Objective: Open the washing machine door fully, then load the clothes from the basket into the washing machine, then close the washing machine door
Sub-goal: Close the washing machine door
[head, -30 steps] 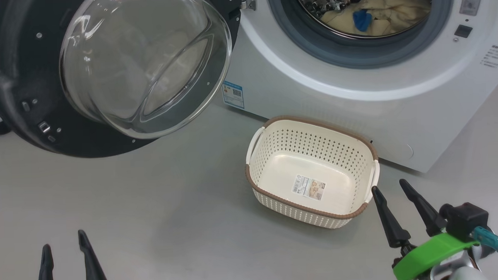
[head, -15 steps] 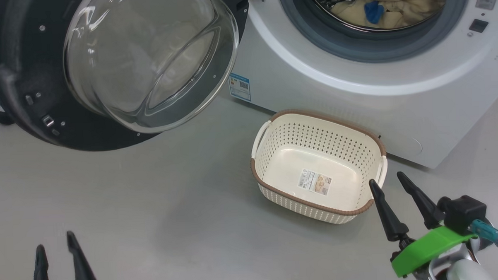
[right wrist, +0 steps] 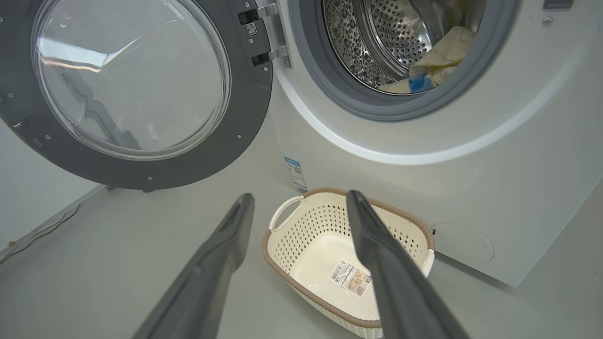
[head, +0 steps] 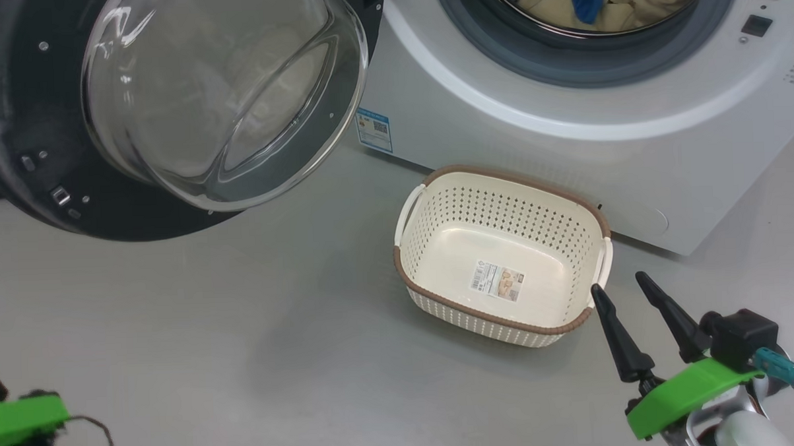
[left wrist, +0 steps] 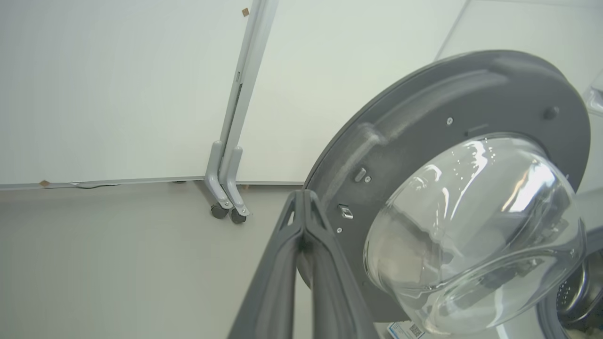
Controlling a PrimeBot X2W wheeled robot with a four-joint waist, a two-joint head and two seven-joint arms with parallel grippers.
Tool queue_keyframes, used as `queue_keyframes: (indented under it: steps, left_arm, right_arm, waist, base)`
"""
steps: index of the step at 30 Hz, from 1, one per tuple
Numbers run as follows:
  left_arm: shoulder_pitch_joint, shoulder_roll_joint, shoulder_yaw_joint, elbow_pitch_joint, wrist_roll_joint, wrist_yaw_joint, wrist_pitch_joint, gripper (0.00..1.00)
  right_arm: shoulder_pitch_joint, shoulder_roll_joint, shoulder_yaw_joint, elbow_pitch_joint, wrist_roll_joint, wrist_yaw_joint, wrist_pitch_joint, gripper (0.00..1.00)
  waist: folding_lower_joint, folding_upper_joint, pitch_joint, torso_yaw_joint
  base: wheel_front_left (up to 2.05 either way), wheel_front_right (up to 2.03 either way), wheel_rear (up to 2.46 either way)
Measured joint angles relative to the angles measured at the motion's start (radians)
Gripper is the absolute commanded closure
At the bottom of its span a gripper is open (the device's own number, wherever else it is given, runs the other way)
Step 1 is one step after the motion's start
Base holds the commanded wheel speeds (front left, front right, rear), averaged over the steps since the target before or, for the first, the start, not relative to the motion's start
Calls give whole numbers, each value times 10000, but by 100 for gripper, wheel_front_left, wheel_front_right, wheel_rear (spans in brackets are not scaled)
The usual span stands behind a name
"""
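Observation:
The washing machine door (head: 24, 130) hangs open at the upper left, its glass bowl (head: 221, 97) bulging toward me. Pale yellow clothes (head: 633, 0) with a blue patch lie in the drum of the washing machine (head: 566, 151). On the floor in front stands the basket (head: 499, 324), with just a label on its bottom. My right gripper (head: 618, 282) is open beside the basket's right end, nothing between its fingers; from the wrist, the right gripper (right wrist: 299, 196) points over the basket (right wrist: 306, 226). My left gripper (left wrist: 301, 194) is shut on nothing, tips near the door's rim (left wrist: 424, 117).
A blue label sticker (head: 374, 130) marks the machine's lower front. White partition panels on a castor foot (left wrist: 226, 207) stand behind the door. The grey floor (head: 242, 321) spreads left of the basket. My left wrist's green part (head: 14, 421) shows at the lower left.
The left gripper's fingers have closed and swung out of the head view's lower left, leaving its green wrist there. The camera has shifted a little. The right gripper stays open.

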Motion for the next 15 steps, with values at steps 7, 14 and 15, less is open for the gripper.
queue_keyframes:
  steps: [7, 14, 15]
  left_arm:
    - [-2151, 1444, 1185, 871, -1534, -418, 686, 100]
    - [-4226, 2491, 1908, 2253, -3223, -596, 1829, 100]
    - [-4623, 2633, 2031, 2504, -3517, -596, 2013, 100]
  right_arm:
    - [-160, -69, 69, -4, 4, 0, 0, 0]
    - [-186, -240, 90, -56, 4, 0, 88, 0]
    - [-187, -259, 92, -90, 4, 0, 90, 0]
  waist:
    - [0, 0, 13, -149]
    - [0, 0, 94, -328]
    - [0, 0, 115, -349]
  base:
    - [0, 0, 0]
    - [0, 0, 0]
    - [0, 0, 0]
